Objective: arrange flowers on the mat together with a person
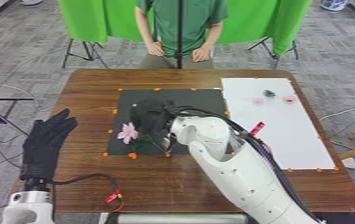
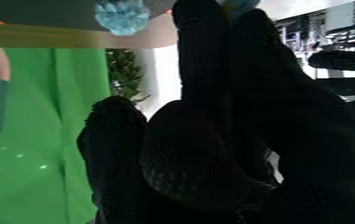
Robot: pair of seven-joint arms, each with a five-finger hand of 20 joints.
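Observation:
My right hand (image 1: 153, 112) is over the dark mat (image 1: 189, 96), with a pink flower (image 1: 128, 132) close beside it and green stems and leaves near the mat's front edge. In the right wrist view my right hand (image 2: 207, 65) has nearly closed fingers; a light blue flower (image 2: 122, 17) is near their tips, and more blue shows between them. I cannot tell whether the hand touches a stem. My left hand (image 1: 45, 142) stands open over the table's left side.
A white mat (image 1: 276, 132) lies on the right of the table (image 1: 92, 90), with small dark and pale pink flower-like pieces (image 1: 269, 93) near its far end. Orange markers line both mats. A person sits at the far edge, hands low.

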